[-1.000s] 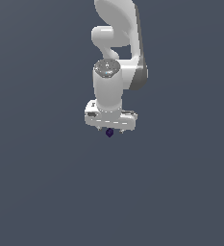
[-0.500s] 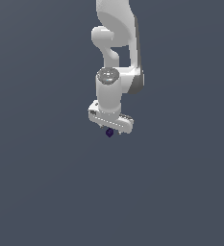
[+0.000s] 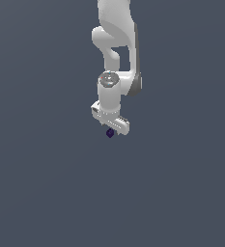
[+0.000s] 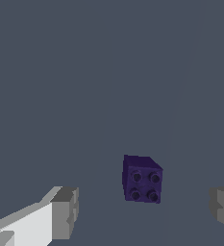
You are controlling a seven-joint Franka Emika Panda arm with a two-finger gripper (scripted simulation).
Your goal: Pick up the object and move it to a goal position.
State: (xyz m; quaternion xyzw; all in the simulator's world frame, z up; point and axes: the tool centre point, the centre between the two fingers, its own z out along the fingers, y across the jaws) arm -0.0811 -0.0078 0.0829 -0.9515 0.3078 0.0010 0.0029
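we have come down over the purple block (image 4: 142, 179), which lies on the grey desk (image 3: 46, 183) between the two fingers (image 4: 64, 213) of our pincer (image 3: 111, 126), about midway. compared with one second ago the arm stands a little lower and turned. the pincer is released, so we judge that closing comes next.

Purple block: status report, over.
Gripper open, fingers either side of purple block, not touching. Block not grasped. Nothing in the way.
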